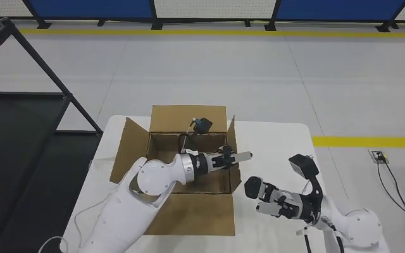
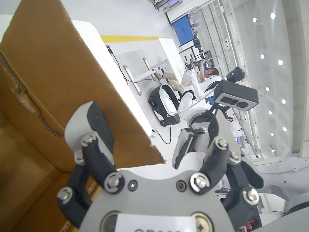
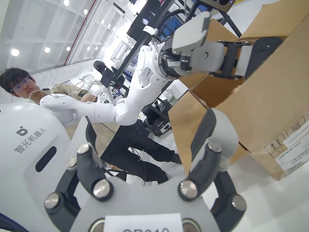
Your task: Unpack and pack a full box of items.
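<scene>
White table (image 1: pixel 278 142) holds everything up. Over it, the left claw (image 1: pixel 235 156) has its two fingers spread wide, with nothing pinched. It sits at the 3 o'clock side of the brown box (image 1: pixel 190 218), right at the side flap (image 1: pixel 232 134) that stands up there. In the left wrist view, one finger (image 2: pixel 96 121) is on the inner side of that flap and the other is past its edge, so the cardboard edge runs between them. I cannot tell if either finger touches it. The box stands in the middle of the table, a bit toward 9 o'clock, with its top open. Its flaps at 12 and 6 o'clock lie flat, and the one at 9 o'clock leans out. The left arm covers much of the inside, so I cannot tell what is in there. The right claw (image 1: pixel 259 196) is also spread wide and holds nothing. It hangs over the table at about 4 o'clock from the box, near the corner but apart from it, and it faces the box. Past the table the floor (image 1: pixel 253 69) is pale, with a yellow line (image 1: pixel 190 31) at 12 o'clock, blue boards (image 1: pixel 88 9) behind it, and a black frame (image 1: pixel 38 63) at 9 o'clock.
</scene>
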Tool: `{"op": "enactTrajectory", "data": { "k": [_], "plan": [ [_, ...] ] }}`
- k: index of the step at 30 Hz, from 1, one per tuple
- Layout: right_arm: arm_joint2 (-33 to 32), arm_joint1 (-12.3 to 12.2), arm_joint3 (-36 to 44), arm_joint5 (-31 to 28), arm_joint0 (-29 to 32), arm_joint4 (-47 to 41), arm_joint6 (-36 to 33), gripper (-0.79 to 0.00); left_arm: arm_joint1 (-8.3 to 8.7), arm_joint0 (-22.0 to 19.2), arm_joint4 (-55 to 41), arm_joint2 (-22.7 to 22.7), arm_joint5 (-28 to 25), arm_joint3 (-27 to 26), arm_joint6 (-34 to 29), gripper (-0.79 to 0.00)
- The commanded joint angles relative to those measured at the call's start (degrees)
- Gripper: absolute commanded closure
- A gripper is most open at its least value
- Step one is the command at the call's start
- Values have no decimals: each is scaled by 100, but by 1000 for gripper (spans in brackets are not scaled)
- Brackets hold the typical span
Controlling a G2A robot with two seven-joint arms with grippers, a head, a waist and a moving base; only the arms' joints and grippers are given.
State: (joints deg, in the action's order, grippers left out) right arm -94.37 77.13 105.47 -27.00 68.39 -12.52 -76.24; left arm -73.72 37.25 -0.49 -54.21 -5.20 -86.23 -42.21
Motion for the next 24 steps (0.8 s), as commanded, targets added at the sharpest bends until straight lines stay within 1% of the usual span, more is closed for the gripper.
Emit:
{"op": "enactTrajectory", "data": {
  "k": [1, 6, 12, 15, 19, 24],
  "plan": [
    [34, -30, 67, 74, 18, 82, -19, -785, -29, -51, -34, 69, -22, 102, 27, -785],
    [195, -92, 193, 149, 28, 106, 2, -785, -90, -154, -112, 173, -85, 312, 62, -785],
    [412, -147, 356, 477, 58, 644, 439, -785, -174, -332, -142, 314, -134, 633, 115, -785],
    [499, -175, 416, 531, 78, 705, 556, -785, -215, -391, -161, 390, -160, 756, 120, -785],
    [482, -221, 460, 613, 156, 760, 716, -785, -264, -461, -163, 466, -185, 896, 129, -785],
    [400, -271, 577, 858, 340, 957, 1119, -785, -310, -543, -158, 500, -208, 1054, 126, -785]
  ]
}}
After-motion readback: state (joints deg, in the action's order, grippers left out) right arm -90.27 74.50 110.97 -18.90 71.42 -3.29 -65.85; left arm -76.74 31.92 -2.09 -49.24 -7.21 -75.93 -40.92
